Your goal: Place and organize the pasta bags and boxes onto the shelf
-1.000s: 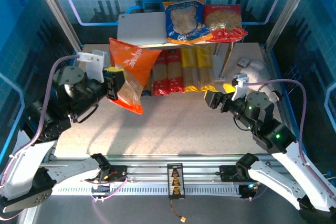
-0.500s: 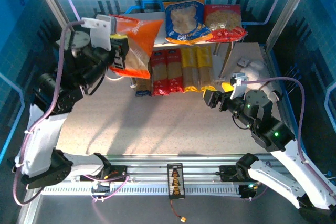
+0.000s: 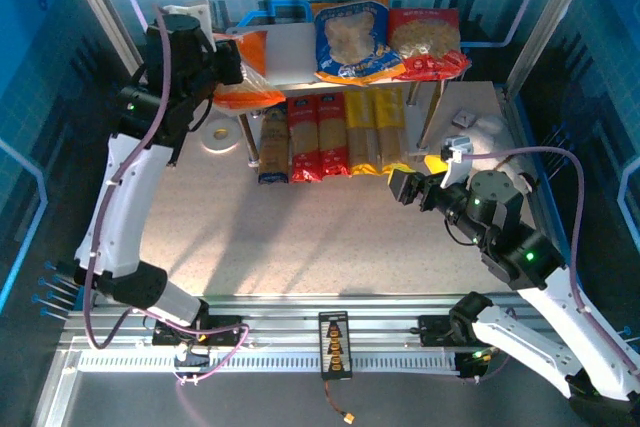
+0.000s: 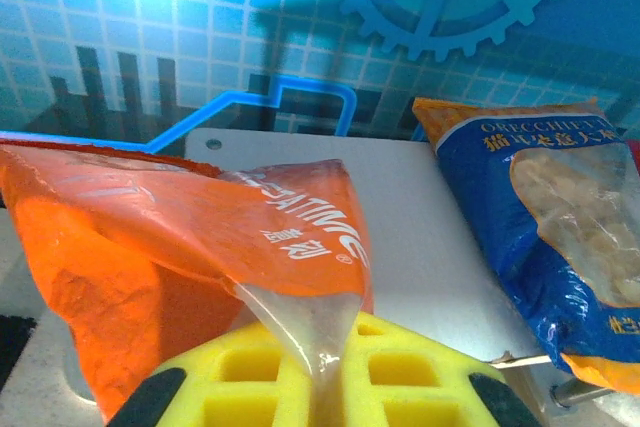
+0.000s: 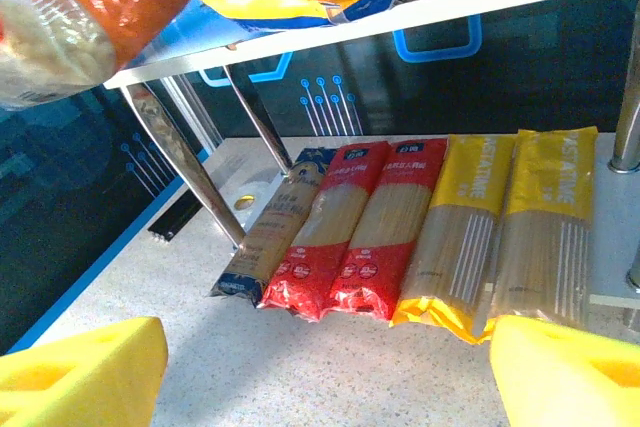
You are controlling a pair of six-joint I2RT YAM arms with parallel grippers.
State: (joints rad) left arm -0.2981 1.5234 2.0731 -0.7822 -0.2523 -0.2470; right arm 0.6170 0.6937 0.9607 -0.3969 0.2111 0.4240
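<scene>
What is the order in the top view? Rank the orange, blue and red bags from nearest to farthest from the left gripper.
1. The orange bag: held by the left gripper, over the left end of the shelf.
2. The blue bag: lying mid-shelf on the top board.
3. The red bag: at the shelf's right end, farthest.
</scene>
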